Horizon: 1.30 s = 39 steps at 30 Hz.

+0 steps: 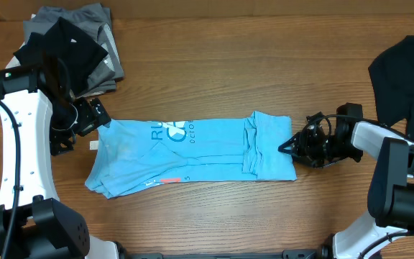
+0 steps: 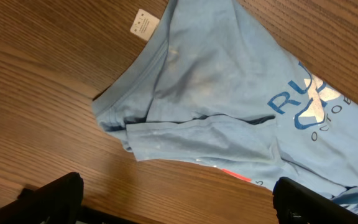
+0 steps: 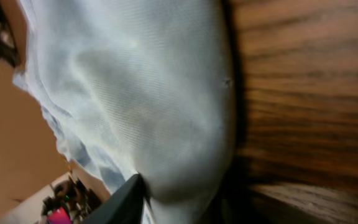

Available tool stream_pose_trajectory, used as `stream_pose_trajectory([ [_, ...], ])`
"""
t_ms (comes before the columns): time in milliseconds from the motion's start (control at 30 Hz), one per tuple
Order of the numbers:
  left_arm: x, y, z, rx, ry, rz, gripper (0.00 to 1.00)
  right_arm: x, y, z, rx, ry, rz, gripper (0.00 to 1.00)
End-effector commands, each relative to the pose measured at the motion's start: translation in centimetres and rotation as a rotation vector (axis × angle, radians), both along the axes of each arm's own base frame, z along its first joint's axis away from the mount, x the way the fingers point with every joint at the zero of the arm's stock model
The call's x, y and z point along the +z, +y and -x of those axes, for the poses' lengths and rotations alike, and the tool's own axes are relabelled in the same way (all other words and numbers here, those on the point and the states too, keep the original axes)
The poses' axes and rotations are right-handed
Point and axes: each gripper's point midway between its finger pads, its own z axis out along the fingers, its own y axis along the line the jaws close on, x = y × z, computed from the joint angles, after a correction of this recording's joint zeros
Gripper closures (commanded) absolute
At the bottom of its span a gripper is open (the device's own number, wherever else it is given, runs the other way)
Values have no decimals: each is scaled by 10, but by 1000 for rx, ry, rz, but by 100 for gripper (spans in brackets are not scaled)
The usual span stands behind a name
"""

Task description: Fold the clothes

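Overhead: blue shirt [image 1: 192, 147] lies left-right; L pincer [image 2: 179, 202] spread, R pincer [image 1: 287, 146] pinching it.

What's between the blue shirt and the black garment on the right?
Overhead view: the right gripper, tips at the edge of the blue shirt, then bare table up to the black garment.

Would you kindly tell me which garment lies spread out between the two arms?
The sky-blue T-shirt with printed lettering; the grey-and-black pile and the black garment sit in far corners.
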Motion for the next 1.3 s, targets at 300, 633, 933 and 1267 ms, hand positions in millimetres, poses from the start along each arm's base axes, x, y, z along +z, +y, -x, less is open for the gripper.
stream_pose_trajectory([
  [300,3,-3,1,-28,-13,-4,0,-2,-32,-23,-116,65,152,96],
  [633,3,-2,-2,-27,-23,-6,0,43,-76,-36,-175,74,438,96],
  [933,3,-4,-6,-26,-42,4,0,83,-63,-33,-194,-27,717,96],
  [1267,3,-3,-5,-27,-40,2,0,83,1,-31,-86,-129,880,96],
])
